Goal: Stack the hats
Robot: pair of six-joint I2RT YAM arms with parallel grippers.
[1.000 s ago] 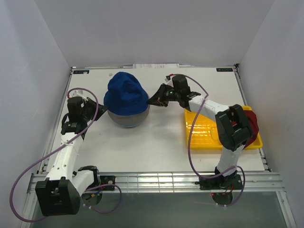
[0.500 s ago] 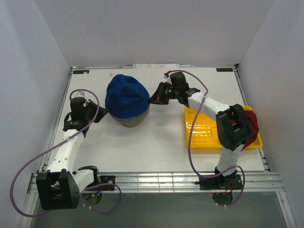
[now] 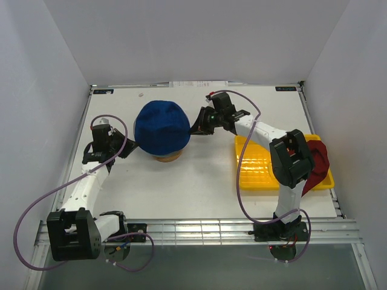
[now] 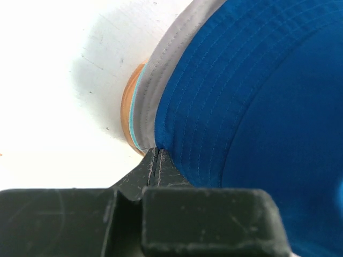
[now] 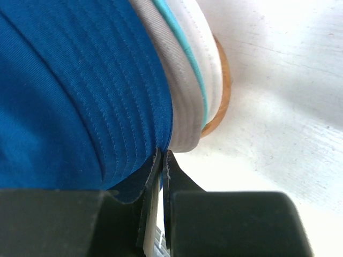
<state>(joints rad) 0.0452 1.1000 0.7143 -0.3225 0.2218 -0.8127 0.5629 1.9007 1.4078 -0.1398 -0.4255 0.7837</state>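
- Two claws, one hat between them: my left claw (image 3: 127,147) and my right claw (image 3: 195,128) sit on opposite sides of the blue hat (image 3: 161,125), each at its brim.
- My left claw is pinched fully together on the edge of the blue brim. Its fingertips (image 4: 151,165) meet with only a hairline slit between them.
- Just past those tips, on the far side of the blue brim from me, the grey hat (image 4: 154,80) shows as a band. A thin teal line and the wooden stand (image 4: 127,107) lie beyond it.
- My right claw is clamped the same way, with its fingertips (image 5: 172,174) closed on the blue brim and a sliver of blue cloth caught between them.
- Beyond the right claw's tips the layers run blue, then grey, then the teal hat (image 5: 188,59) as a narrow stripe, then a pale band and the stand's rim.
- A second ago the blue hat rode high and bunched, with a wide grey brim showing under it from above. It has since come down over the stack and sits rounder and smoother — from above the grey is hidden, and only the stand's base peeks out at the edge nearer my bases.
- Both claws have moved lower as the brim went down.
- Well to the right of my right claw, the dark red hat (image 3: 320,158) lies at the far end of the yellow tray (image 3: 257,166) on the table (image 3: 205,193).
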